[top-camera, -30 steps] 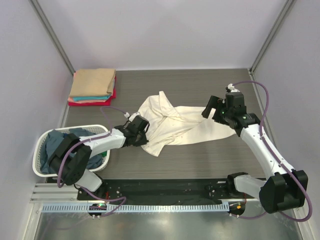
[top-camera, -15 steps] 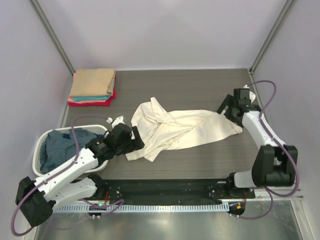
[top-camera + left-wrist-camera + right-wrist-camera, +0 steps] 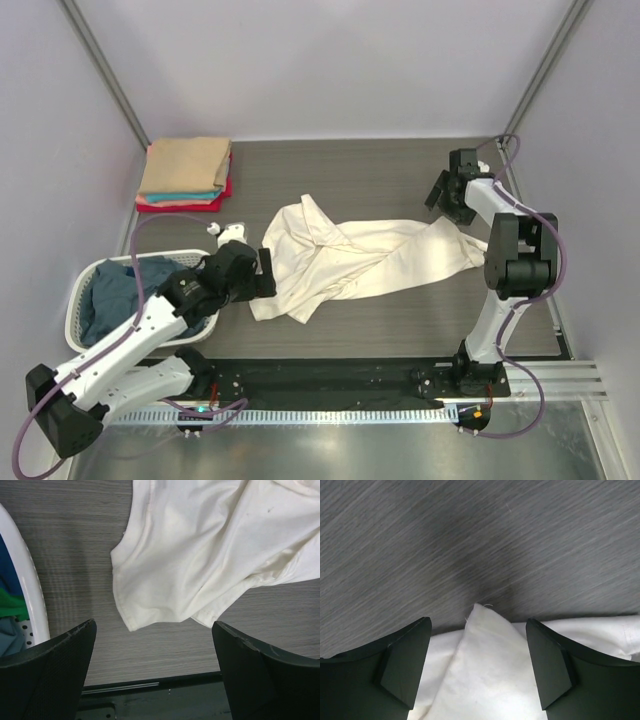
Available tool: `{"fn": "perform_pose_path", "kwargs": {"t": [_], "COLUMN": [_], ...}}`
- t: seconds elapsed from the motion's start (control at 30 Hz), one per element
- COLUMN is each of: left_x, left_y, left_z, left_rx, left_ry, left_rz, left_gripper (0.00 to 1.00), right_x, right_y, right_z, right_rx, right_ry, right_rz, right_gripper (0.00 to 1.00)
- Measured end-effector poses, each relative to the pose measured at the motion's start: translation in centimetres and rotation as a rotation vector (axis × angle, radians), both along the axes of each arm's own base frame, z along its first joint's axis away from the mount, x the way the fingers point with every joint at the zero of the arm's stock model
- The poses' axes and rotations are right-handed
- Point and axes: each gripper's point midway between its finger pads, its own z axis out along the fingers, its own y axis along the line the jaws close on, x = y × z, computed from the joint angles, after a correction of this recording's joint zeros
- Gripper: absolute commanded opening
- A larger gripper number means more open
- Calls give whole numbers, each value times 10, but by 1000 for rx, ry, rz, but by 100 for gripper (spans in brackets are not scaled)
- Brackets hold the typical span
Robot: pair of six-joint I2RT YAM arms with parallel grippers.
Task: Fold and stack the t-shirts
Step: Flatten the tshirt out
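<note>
Two grippers, both spread, neither pinching cloth. The cream shirt [image 3: 360, 255] lies crumpled on the table [image 3: 400, 165]. The left gripper [image 3: 263, 272] hovers at the shirt's left hem, arm stretched low and long. The right gripper [image 3: 445, 190] hangs over the shirt's far right corner, arm folded upright. Only the left wrist view shows green cloth [image 3: 12, 605] in the basket [image 3: 31, 590] left of the shirt. Only the top view shows the folded stack [image 3: 185, 175], tan on teal on red, far left of the shirt. The right wrist view shows the corner tip between wide fingers [image 3: 402, 665].
</note>
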Motion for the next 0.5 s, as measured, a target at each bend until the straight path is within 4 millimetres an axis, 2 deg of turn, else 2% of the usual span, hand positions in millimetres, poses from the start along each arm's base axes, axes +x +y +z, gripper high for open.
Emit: {"fn": "perform_pose_path", "kwargs": {"t": [0.03,0.1,0.23,0.3,0.5], "left_x": [0,-1,0,0,-1], "left_y": [2,4,6,7,9], "left_z": [-1,-1,2,2,2], "left_rx": [8,15,26,29,29], "left_ry": [-3,-9,-27,-29,-37], "left_rz": [-5,-10,-16,-18,-16], "left_gripper": [99,99,100,100,100], "right_x": [3,7,6,5,3], "right_y": [-1,-2,-2,-2,0], "right_z": [-1,-5,-15,-20,-23], "right_rx": [-4,-13,-18,-19,-24], "right_ry": [1,7,34,48,61], "right_rz": [2,6,15,20,33], "right_gripper": [74,70,51,47,20]}}
